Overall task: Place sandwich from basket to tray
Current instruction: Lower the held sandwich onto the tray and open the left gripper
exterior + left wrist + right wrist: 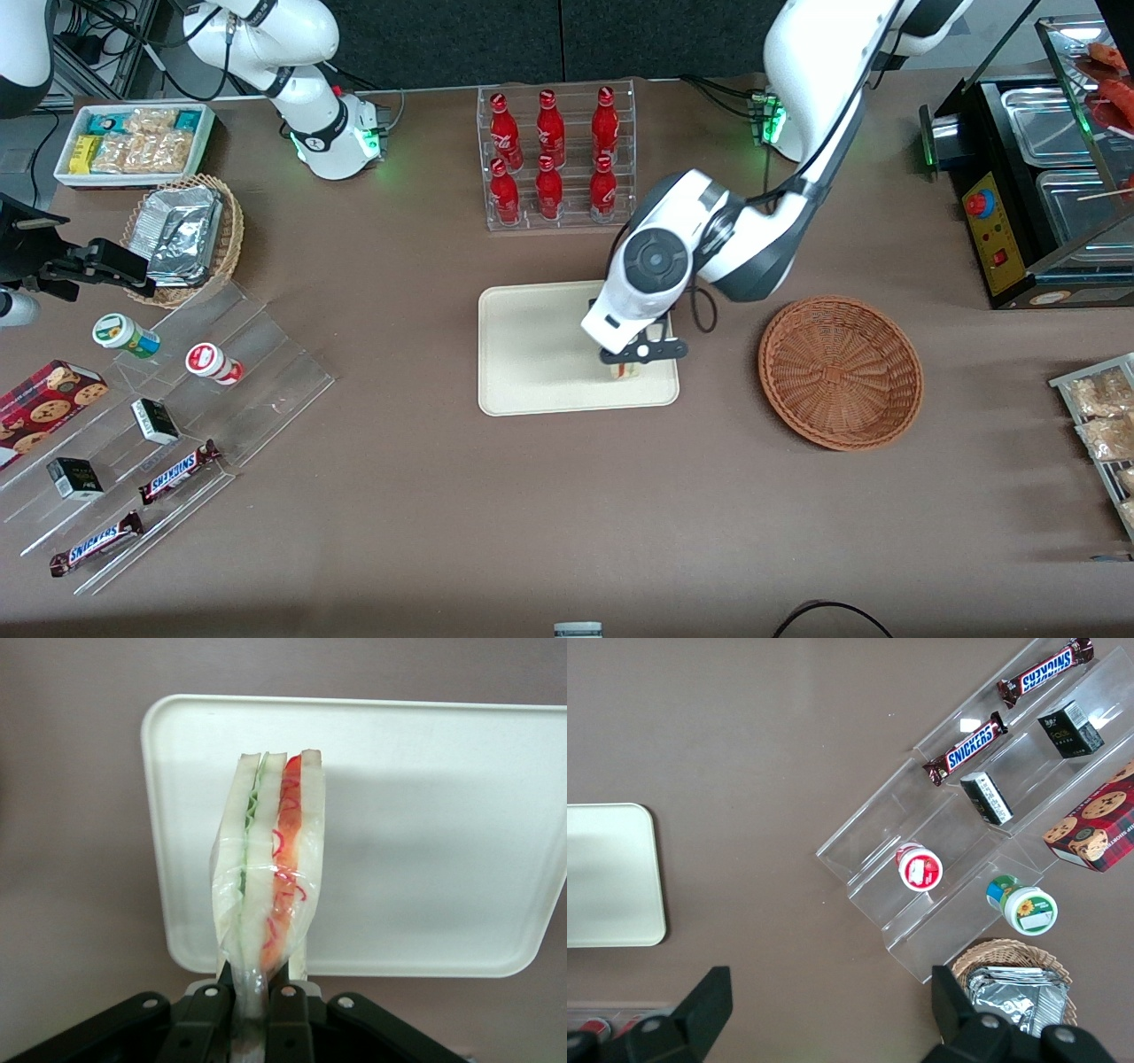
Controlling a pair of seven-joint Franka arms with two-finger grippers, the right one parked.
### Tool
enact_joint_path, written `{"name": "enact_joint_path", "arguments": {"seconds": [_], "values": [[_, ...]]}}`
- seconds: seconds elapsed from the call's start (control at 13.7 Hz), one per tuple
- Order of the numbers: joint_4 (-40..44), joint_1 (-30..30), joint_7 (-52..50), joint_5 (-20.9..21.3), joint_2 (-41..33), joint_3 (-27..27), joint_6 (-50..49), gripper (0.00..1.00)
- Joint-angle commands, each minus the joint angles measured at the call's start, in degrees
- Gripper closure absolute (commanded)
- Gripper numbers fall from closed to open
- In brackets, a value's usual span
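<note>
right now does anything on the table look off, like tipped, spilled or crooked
Nothing stands out. The gripper is shut on the wrapped sandwich over the tray, near the edge closest to the basket, which sits upright with nothing in it.

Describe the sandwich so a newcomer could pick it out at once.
Find the cream tray at the table's middle. Over its edge nearest the brown woven basket, the gripper is shut on the sandwich: the only clear-wrapped white-bread wedge, striped red and green.
</note>
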Motion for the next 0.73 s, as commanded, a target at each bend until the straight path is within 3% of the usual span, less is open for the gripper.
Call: {"name": "enact_joint_path", "arguments": {"seconds": [0.0, 0.66], "values": [[3.94, -2.13, -1.82, 0.10, 3.16, 0.57, 0.22, 1.00], [3.94, -5.55, -2.26, 0.19, 8.26, 0.65, 7.96, 1.00]]}}
